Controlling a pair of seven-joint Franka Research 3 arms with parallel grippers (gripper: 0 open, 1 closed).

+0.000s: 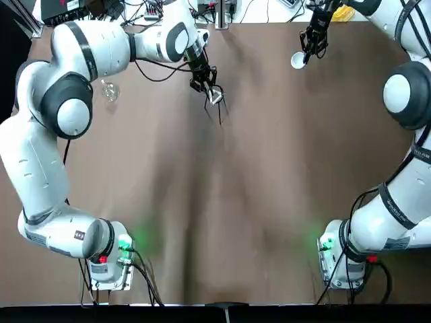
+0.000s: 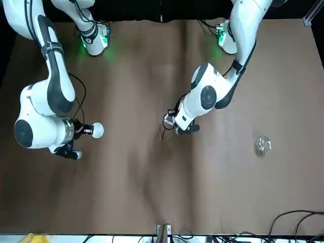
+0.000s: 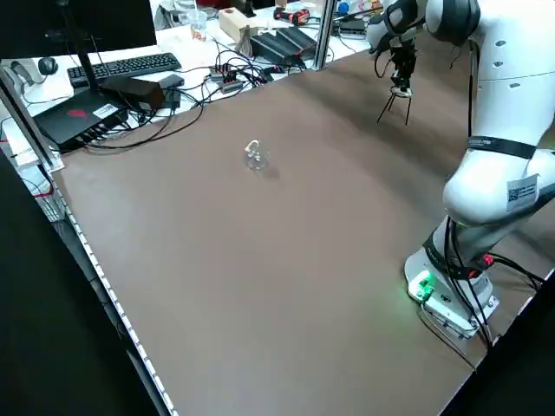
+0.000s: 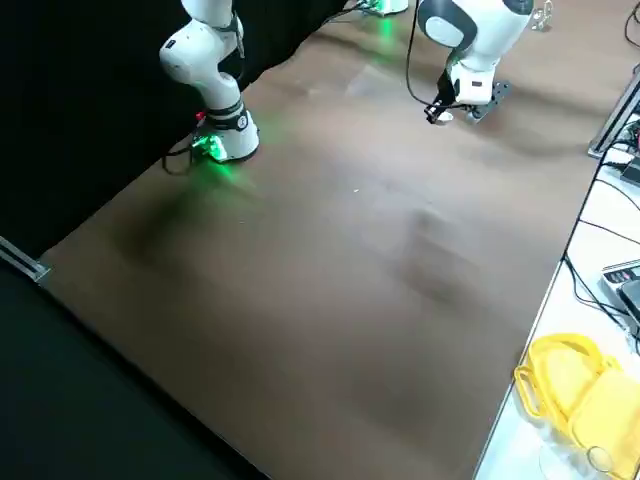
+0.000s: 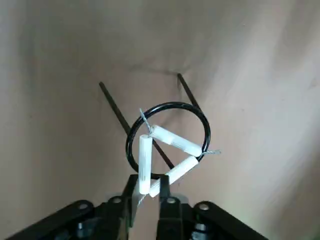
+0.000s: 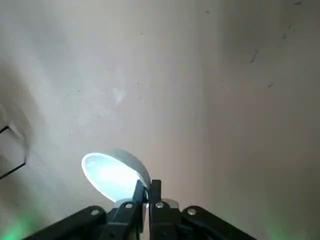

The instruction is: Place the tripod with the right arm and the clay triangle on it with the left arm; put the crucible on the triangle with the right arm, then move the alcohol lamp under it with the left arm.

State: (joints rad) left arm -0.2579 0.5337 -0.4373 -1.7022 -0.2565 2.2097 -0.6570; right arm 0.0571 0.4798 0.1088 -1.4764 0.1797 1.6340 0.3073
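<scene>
The black wire tripod (image 5: 170,111) stands on the brown table toward the far middle, its legs (image 1: 219,111) showing below the ring. The white clay triangle (image 5: 167,150) lies across the ring, and my left gripper (image 5: 148,187) is part open around one of its corners, right above the tripod (image 3: 395,102). In the top view the triangle (image 1: 215,97) shows just past the left gripper (image 1: 205,84). My right gripper (image 6: 147,189) is shut on the rim of the white crucible (image 6: 115,171), at the far right of the table (image 1: 297,61). The clear glass alcohol lamp (image 1: 110,89) stands alone at the far left.
Cables, a keyboard and boxes (image 3: 130,74) crowd the bench beyond the table's far edge. A yellow object (image 4: 570,385) lies off the table at the far right corner. Both arm bases (image 1: 111,259) sit at the near edge, with bare tabletop (image 1: 222,215) between them.
</scene>
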